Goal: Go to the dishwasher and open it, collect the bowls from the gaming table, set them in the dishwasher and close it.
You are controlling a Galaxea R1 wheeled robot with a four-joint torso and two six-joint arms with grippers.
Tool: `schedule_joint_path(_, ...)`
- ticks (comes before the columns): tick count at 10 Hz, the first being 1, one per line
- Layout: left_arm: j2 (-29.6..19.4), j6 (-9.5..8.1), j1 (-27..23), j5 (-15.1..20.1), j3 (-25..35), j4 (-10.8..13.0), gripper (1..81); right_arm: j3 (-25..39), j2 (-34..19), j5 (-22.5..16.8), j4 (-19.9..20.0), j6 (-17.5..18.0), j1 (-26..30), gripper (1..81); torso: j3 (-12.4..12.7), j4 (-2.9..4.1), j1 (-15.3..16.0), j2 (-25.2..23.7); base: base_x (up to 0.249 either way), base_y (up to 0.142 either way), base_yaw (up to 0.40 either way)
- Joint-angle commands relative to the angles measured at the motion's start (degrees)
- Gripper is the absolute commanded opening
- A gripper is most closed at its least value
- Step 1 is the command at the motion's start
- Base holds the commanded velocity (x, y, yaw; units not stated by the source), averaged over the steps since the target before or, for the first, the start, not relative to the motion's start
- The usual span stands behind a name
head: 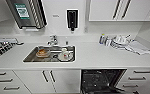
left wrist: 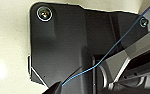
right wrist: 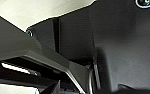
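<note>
The built-in under-counter dishwasher (head: 101, 81) stands open, its dark interior with racks showing, right of the white cabinet doors (head: 49, 80). Above-left, a steel sink (head: 49, 53) holds what may be dishes. Gripper fingers: cannot tell.

Head view looks down on countertop (head: 98, 56); wrist views face robot's plate (left wrist: 66, 45).

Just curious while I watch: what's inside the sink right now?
In the sink sit an orange-brown item and white dishes; whatever lies beneath them is covered.
</note>
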Motion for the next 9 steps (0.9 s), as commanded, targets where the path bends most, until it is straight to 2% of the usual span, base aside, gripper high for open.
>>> schedule_joint_path(1,-0.79,0.18,-0.63,3.15,-1.57,0.34,81.1,0.29,0.08,-2.22,-1.01,-0.11,0.65,81.1,5.28,0.00,-3.54,5.49,0.000,0.000,0.000)
schedule_joint_path(3,-0.44,0.18,-0.63,3.23,-1.58,0.34,81.1,0.11,0.08,-2.22,-1.01,-0.11,0.65,81.1,7.90,0.00,-5.53,8.59,0.000,0.000,0.000)
schedule_joint_path(9,0.00,0.18,-0.63,3.23,-1.75,0.61,81.1,-0.16,0.08,-1.86,-1.10,-0.11,0.39,81.1,19.12,0.00,-13.34,20.40,0.000,0.000,0.000)
